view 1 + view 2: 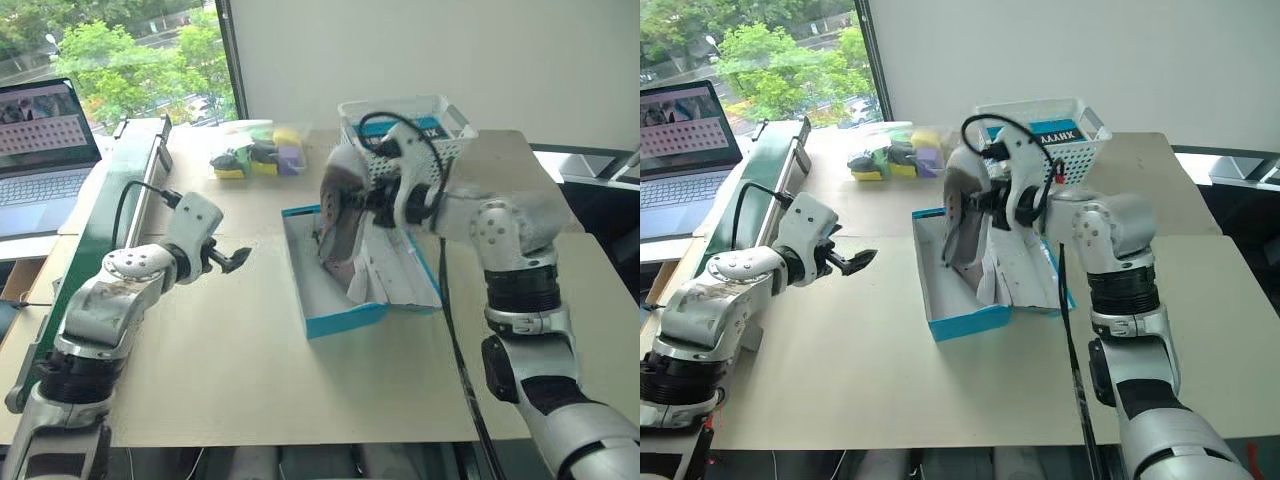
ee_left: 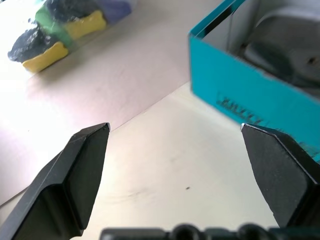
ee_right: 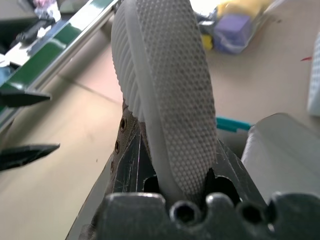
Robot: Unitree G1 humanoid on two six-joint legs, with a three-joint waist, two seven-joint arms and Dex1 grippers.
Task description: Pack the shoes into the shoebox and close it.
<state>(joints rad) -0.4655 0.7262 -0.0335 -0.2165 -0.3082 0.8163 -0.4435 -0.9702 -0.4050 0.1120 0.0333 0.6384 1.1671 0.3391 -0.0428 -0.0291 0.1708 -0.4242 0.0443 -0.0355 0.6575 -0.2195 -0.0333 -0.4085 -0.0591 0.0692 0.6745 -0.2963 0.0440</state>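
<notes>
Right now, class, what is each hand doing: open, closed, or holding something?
Left hand: open, holding nothing.
Right hand: closed on a shoe over the shoebox.

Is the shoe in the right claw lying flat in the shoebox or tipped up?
Tipped up. The shoe stands steeply on end, its lower end in the open shoebox, clamped by the right claw.
</notes>
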